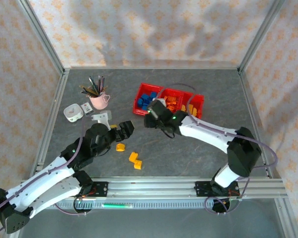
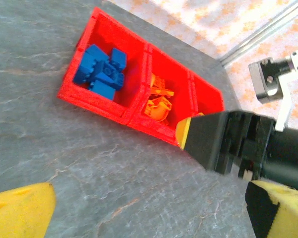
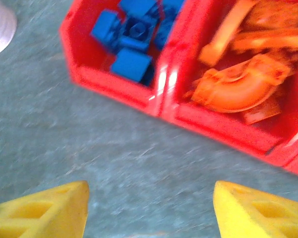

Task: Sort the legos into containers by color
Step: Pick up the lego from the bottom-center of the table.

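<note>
Now | right claw (image 3: 149, 203) is hanging open, empty, near bins (image 1: 139, 98) | left claw (image 2: 149, 208) is gaping too | loose bricks (image 1: 133, 156) are looking light, rigid, slick | pinching flat sides is seeming safest

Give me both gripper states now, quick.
Left gripper: open, nothing between the fingers.
Right gripper: open, nothing between the fingers.

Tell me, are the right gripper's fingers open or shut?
Open. The right gripper has its fingers wide apart over the table, with nothing between them.
</note>
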Available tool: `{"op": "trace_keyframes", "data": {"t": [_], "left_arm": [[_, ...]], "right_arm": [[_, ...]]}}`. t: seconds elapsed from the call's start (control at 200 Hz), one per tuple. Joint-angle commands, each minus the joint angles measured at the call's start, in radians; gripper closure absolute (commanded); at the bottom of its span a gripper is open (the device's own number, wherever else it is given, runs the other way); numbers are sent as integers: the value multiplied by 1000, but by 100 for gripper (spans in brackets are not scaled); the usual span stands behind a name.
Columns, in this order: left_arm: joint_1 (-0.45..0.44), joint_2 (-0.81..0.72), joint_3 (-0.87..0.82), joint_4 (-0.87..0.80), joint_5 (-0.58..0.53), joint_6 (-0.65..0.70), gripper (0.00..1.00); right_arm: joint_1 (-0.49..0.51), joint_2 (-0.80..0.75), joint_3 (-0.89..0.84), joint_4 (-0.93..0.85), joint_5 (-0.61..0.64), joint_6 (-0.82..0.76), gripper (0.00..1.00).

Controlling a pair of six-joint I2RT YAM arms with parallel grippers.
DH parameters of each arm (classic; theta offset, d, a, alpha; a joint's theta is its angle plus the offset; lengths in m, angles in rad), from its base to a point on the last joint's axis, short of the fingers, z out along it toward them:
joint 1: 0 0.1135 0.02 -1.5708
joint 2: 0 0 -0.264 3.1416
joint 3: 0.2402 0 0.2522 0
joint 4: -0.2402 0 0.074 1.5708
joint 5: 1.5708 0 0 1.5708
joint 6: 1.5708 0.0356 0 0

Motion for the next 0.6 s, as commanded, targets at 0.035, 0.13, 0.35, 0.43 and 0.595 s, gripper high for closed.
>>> {"op": "trace_keyframes", "data": {"t": [0.035, 0.13, 0.35, 0.43, 0.595], "left_arm": [[12, -76, -11, -167, -84, -59, 1], [12, -127, -10, -237, -117, -89, 1], [12, -241, -3, -378, -197, -175, 1], [12, -278, -1, -414, -214, -198, 1], [12, -327, 16, -480, -246, -233, 1]], "right_arm": [[95, 94, 73, 14, 19, 36, 31], [145, 159, 112, 35, 5, 39, 30], [227, 291, 203, 58, -60, -5, 25], [247, 324, 223, 57, -78, -52, 24], [261, 357, 212, 59, -138, -124, 23]]}}
